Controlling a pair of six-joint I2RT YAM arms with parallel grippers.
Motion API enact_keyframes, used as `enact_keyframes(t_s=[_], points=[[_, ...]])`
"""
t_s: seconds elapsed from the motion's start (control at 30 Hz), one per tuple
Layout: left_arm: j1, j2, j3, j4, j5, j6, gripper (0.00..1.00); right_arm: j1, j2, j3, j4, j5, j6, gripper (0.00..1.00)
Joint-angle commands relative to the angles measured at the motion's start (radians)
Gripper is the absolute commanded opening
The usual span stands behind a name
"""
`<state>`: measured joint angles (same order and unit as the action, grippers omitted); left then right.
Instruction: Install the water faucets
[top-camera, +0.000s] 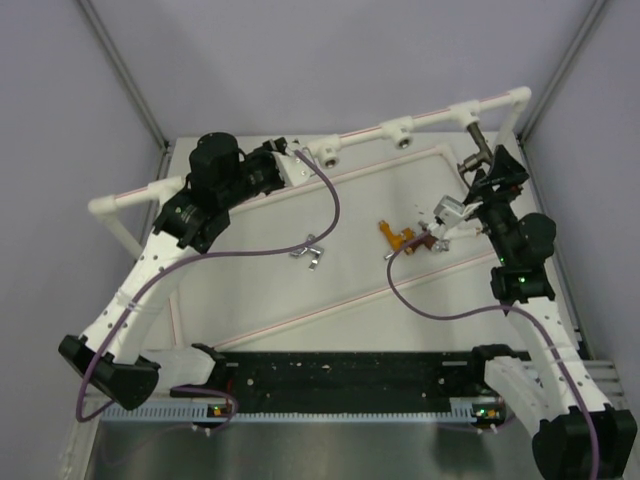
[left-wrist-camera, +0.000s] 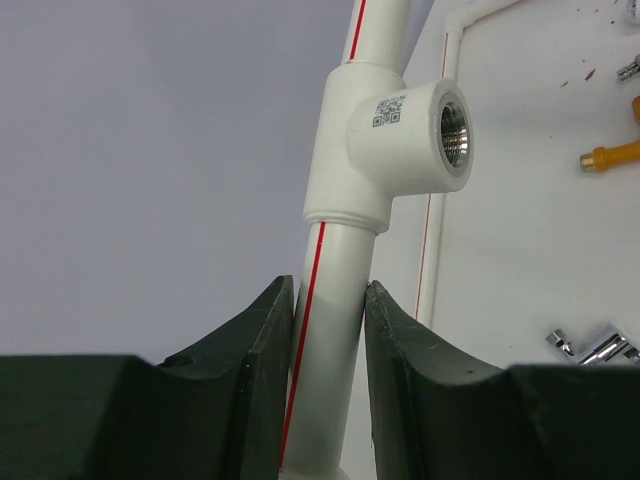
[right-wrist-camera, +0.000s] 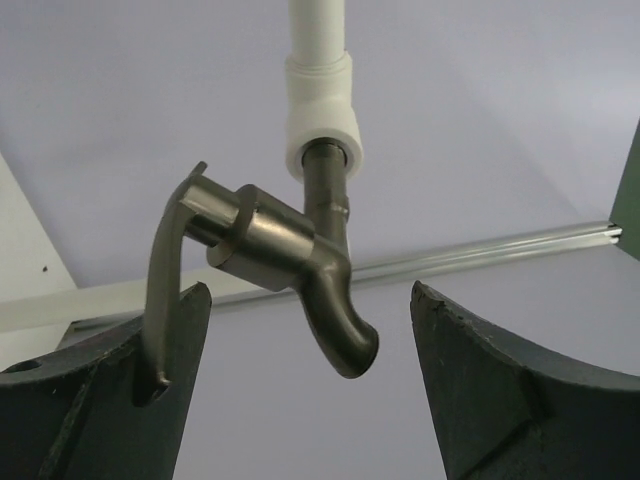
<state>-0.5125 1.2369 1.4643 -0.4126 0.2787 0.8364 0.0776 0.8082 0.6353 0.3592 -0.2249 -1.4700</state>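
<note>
A dark grey faucet hangs from the rightmost white pipe socket, its stem in the socket; it also shows in the top view. My right gripper is open around it, and the lever lies against the left finger. My left gripper is shut on the white pipe just below an empty socket. A silver faucet, an orange-gold faucet, a reddish-brown one and a pale one lie on the table.
The white pipe frame spans the back with two empty sockets. Purple cables trail from both arms over the table. Grey walls stand close on both sides.
</note>
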Motion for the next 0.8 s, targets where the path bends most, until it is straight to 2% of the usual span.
enact_keyframes(t_s=[0.0,0.17,0.2,0.23,0.33,0.37,0.43,0.5,0.63,0.77], points=[[-0.011,-0.025,-0.03,0.024,0.059,-0.042,0.0,0.025,-0.02,0.021,0.123,0.004,0.028,0.8],[-0.008,0.022,-0.004,0.067,0.039,-0.082,0.01,0.024,-0.078,0.01,0.086,0.108,0.129,0.84],[-0.006,0.036,0.004,0.078,0.042,-0.091,0.07,0.025,-0.099,-0.002,0.093,0.123,0.181,0.85],[-0.006,0.042,0.004,0.096,0.039,-0.103,0.18,0.025,-0.121,-0.012,0.104,0.133,0.25,0.86],[-0.008,0.053,0.016,0.113,0.037,-0.14,0.56,0.025,-0.174,-0.045,0.12,0.148,0.407,0.87],[-0.009,0.05,0.022,0.109,0.039,-0.155,0.64,0.024,-0.188,-0.039,0.089,0.165,0.442,0.87],[-0.008,0.033,0.036,0.101,0.06,-0.172,0.74,0.025,-0.205,-0.004,0.028,0.217,0.549,0.87],[-0.008,0.0,0.036,0.132,0.1,-0.197,0.79,0.025,-0.222,0.045,-0.037,0.272,0.708,0.86],[-0.006,-0.073,0.044,0.239,0.301,-0.258,0.85,0.025,-0.241,0.118,-0.187,0.311,0.971,0.86],[-0.004,-0.016,0.194,0.19,0.352,-0.275,0.85,0.025,-0.262,0.191,-0.313,0.296,1.222,0.88]])
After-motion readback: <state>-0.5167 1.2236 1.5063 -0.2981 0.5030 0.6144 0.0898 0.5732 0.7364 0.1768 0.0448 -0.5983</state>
